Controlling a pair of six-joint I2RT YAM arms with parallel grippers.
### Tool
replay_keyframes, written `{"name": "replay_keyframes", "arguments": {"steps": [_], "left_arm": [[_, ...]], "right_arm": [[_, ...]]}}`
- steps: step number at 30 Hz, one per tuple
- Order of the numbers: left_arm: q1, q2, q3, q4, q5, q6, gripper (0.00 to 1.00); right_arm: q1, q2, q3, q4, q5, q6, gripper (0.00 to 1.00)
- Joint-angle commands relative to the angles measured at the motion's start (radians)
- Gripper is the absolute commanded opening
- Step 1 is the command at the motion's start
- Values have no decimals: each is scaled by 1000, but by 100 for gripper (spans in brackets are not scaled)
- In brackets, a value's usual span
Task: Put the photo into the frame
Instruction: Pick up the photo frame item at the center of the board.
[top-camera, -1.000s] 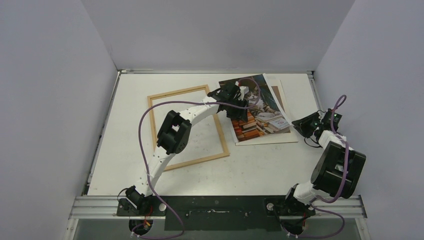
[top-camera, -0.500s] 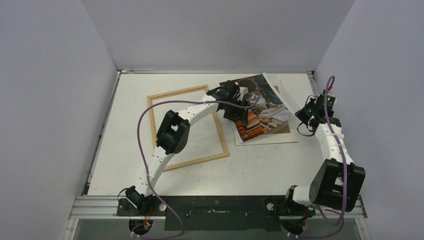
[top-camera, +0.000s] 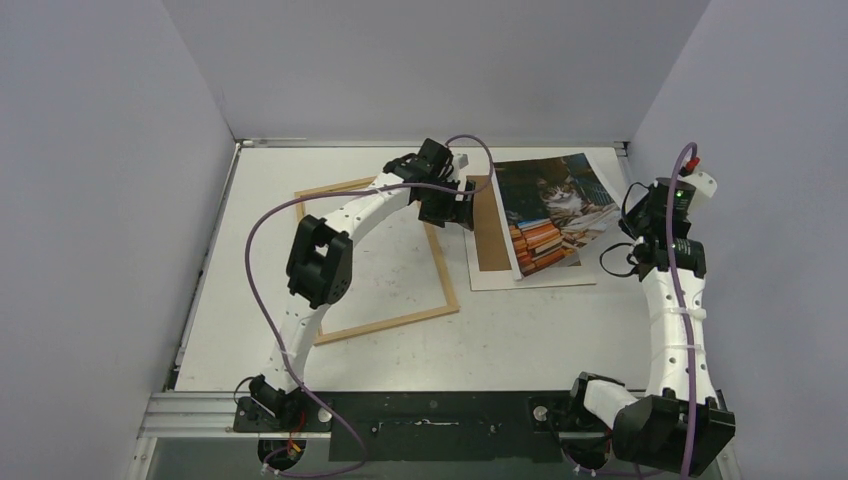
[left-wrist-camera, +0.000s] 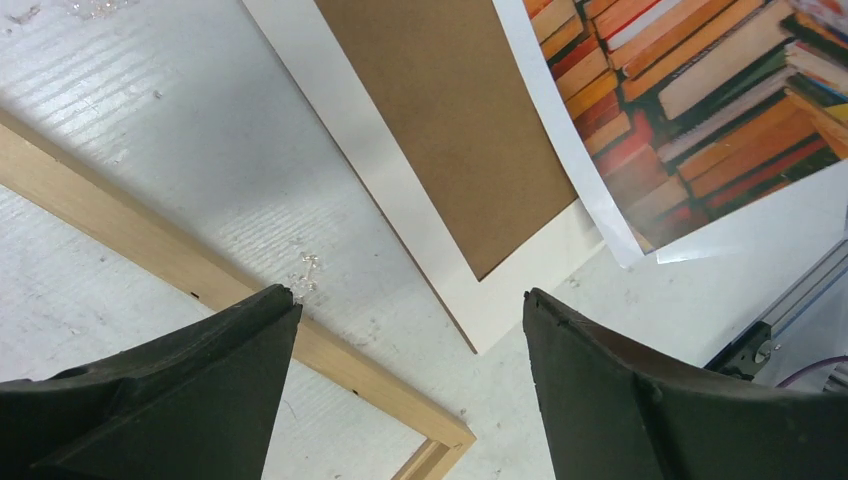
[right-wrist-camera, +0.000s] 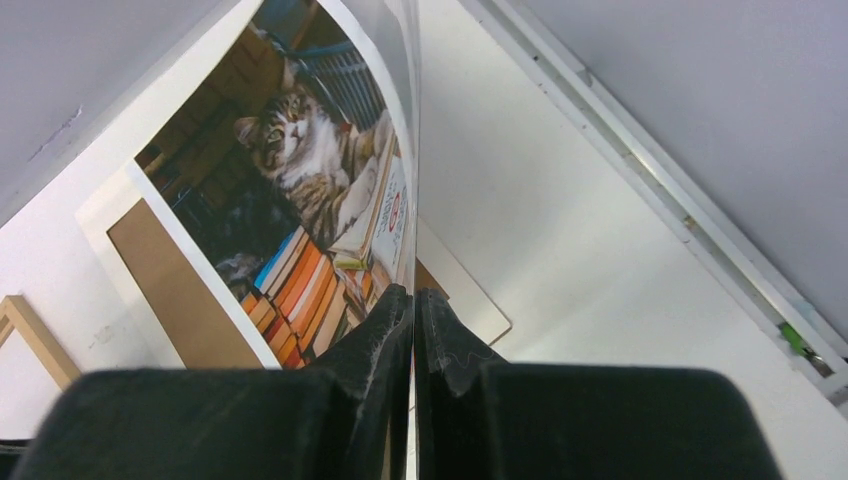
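Observation:
The photo (top-camera: 555, 205), a tabby cat on stacked books, has its right edge lifted off the table. My right gripper (top-camera: 622, 222) is shut on the clear film over the photo, which runs between its closed fingers in the right wrist view (right-wrist-camera: 412, 295), where the photo (right-wrist-camera: 310, 200) curves upward. The frame (top-camera: 443, 270), thin light wood, lies flat to the left. My left gripper (top-camera: 455, 205) is open and empty over the gap between the frame's right rail and the board. In the left wrist view the gripper (left-wrist-camera: 410, 300) shows the frame's rail (left-wrist-camera: 100, 218) and the photo's books (left-wrist-camera: 690, 100).
A brown board (top-camera: 488, 225) with a white surround (top-camera: 530, 283) lies under the photo's left part, also in the left wrist view (left-wrist-camera: 450, 130) and the right wrist view (right-wrist-camera: 170, 290). Grey walls close in the table on three sides. A metal rail (top-camera: 430, 142) runs along the back.
My right gripper took the clear film over the photo and lifted it, swinging up and back. The photo slid right, baring the brown board. My left gripper came off the photo and moved back left.

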Motion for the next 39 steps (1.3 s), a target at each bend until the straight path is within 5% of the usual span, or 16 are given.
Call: {"name": "replay_keyframes", "arguments": {"steps": [1,11,22,34,39], "left_arm": [[-10,-99,31,-19,-6,7,83],[12,-210,53,-45,-47,-58,97],[18,-361,4,17,-10,-70,97],[-113,-920,-648,759,-1,169,97],[-199,-913,-612,759,-4,303,97]], "right_arm": [[9,-58,107,-55,91,-28,0],[9,-64,441,-242,79,-10,0],[39,-31,743,-385,22,122,0],[69,47,762,-403,-163,443,0],[76,72,747,-408,-158,561,0]]}}
